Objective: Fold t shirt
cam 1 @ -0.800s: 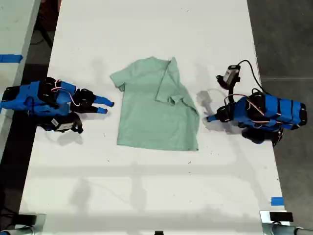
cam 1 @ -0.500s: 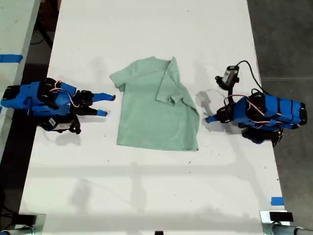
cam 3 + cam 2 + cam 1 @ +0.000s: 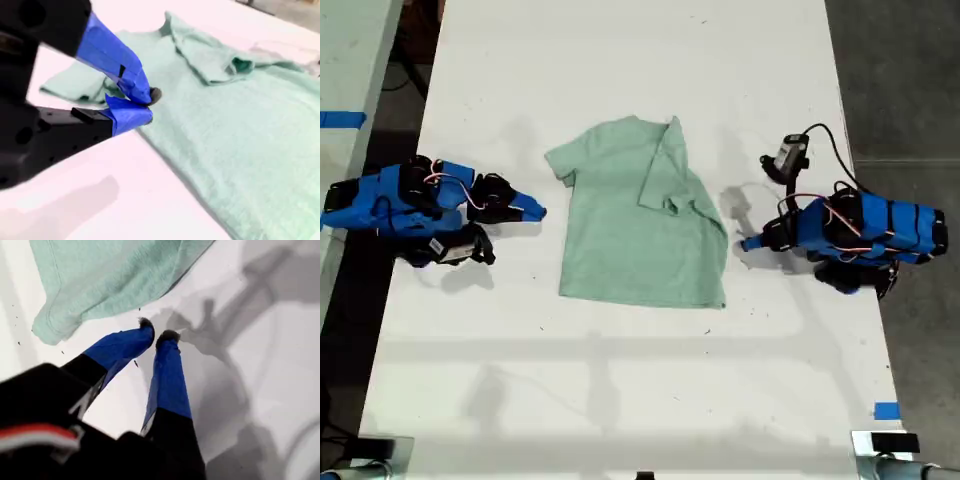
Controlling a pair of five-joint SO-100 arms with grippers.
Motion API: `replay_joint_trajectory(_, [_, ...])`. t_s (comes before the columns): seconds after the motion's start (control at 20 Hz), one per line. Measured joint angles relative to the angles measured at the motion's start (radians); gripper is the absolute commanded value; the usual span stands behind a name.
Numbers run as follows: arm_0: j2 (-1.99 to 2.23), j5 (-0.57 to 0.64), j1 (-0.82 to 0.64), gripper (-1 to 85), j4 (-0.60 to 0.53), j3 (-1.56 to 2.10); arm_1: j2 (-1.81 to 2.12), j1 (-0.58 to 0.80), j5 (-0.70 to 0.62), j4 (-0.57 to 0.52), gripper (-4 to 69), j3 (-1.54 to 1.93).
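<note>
Between my grippers on the worktop (image 3: 620, 60) lies the t shirt (image 3: 630, 220), its long axis crossing their line. My second gripper (image 3: 538, 211) has its fingers together and empty beside the spread sleeve (image 3: 563, 160). My first gripper (image 3: 744, 243), fingers almost touching, faces the folded side.

The white table (image 3: 620, 60) lies bare in broad bands on the far side of the t shirt (image 3: 630, 225) and on its near side, so I have open room to sweep there. On the exterior view's left, my second gripper (image 3: 535, 211), jaws together, sits just off the sleeve edge with a thin strip of bare table between. On the exterior view's right, my first gripper (image 3: 748, 243), tips nearly touching, stands just beside the folded-over hem. A black cable (image 3: 830, 145) loops above that arm, crowding its far side.
</note>
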Motion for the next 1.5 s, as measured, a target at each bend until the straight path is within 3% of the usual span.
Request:
replay_joint_trajectory(0.1, [-0.002,0.034,-0.018,0.6,-0.071,-0.009,0.0,0.0,0.0,0.0,5.0,0.0])
replay_joint_trajectory(0.15, [-0.034,0.035,-0.049,3.1,-0.051,-0.064,0.0,0.0,0.0,0.0,5.0,0.0])
replay_joint_trajectory(0.25, [-0.288,0.091,-0.149,16.7,0.046,-0.268,0.0,0.0,-0.002,0.0,5.1,0.0])
replay_joint_trajectory(0.35, [-0.712,0.233,-0.268,23.9,0.193,-0.617,0.0,0.0,-0.006,0.0,5.1,0.0])
replay_joint_trajectory(0.45, [-1.166,0.422,-0.434,25.8,0.308,-0.965,0.0,0.0,-0.009,0.0,5.0,0.0])
replay_joint_trajectory(0.55, [-1.486,0.571,-0.575,26.5,0.333,-1.167,0.0,0.0,-0.009,0.0,5.1,0.0])
replay_joint_trajectory(0.7, [-1.733,0.664,-0.69,27.2,0.319,-1.244,0.0,0.0,-0.009,0.0,5.0,0.0])
replay_joint_trajectory(1.1, [-1.962,0.666,-0.707,26.2,0.19,-1.247,0.0,0.0,-0.009,0.0,4.9,0.0])
replay_joint_trajectory(1.15, [-1.982,0.658,-0.69,24.2,0.178,-1.25,0.0,0.0,-0.009,0.0,4.9,0.0])
replay_joint_trajectory(1.25, [-2.008,0.627,-0.653,9.9,0.167,-1.272,0.0,0.0,-0.009,0.0,4.9,0.0])
replay_joint_trajectory(1.35, [-2.033,0.6,-0.63,1.3,0.15,-1.301,0.0,0.0,-0.009,0.0,4.9,0.0])
replay_joint_trajectory(1.5, [-2.043,0.574,-0.6,-0.2,0.172,-1.318,0.0,0.0,-0.009,0.0,4.9,0.002])
